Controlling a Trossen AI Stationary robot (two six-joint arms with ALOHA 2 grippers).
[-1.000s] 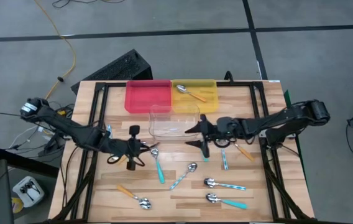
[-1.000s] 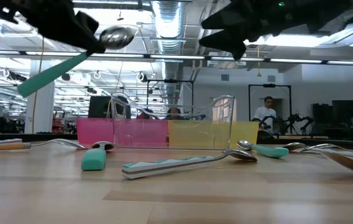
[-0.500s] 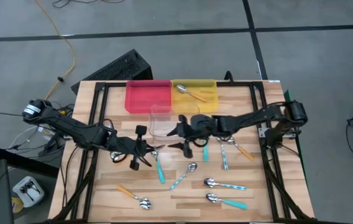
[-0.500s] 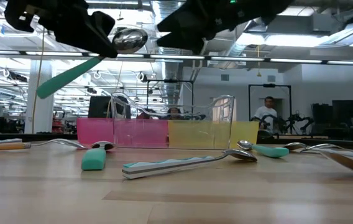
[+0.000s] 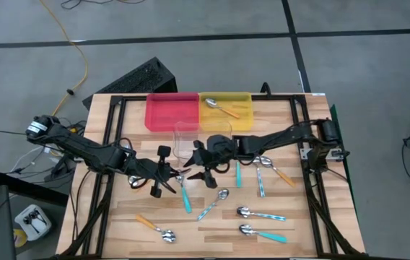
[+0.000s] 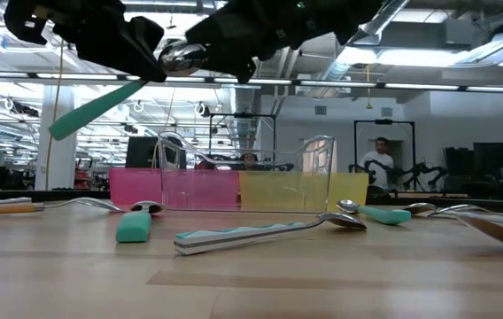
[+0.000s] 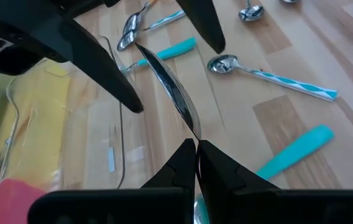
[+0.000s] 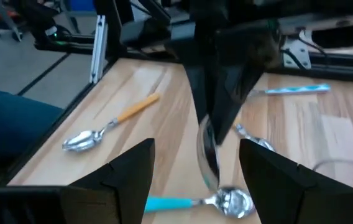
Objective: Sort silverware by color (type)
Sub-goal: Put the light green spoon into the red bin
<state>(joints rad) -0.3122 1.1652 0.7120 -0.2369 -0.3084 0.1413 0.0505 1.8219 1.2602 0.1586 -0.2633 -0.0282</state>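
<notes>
- On the wooden slatted table [image 5: 212, 231], three trays are grouped at the far edge: a red plastic tray [image 5: 170, 112], a yellow plastic tray [image 5: 235, 110] holding one orange-handled spoon [image 5: 221, 109], and a clear plastic tray [image 5: 190, 139] just in front of them, apparently one for each handle colour.
- Above the table's middle, the left gripper [image 5: 167, 177] is clamped tight on a teal-handled spoon with a shiny metal bowl [image 6: 101, 99], which is held aloft with the bowl pointing toward the other arm, seemingly for a handover.
- The right gripper [image 5: 203, 165] is spread wide with nothing held, its fingers on either side of the offered bowl.
- The remaining spoons are scattered nearer and to the right: a teal one [image 5: 185, 193], a striped pale-blue one [image 5: 212, 205] and an orange-handled one [image 5: 154, 227] among them, not yet sorted.
</notes>
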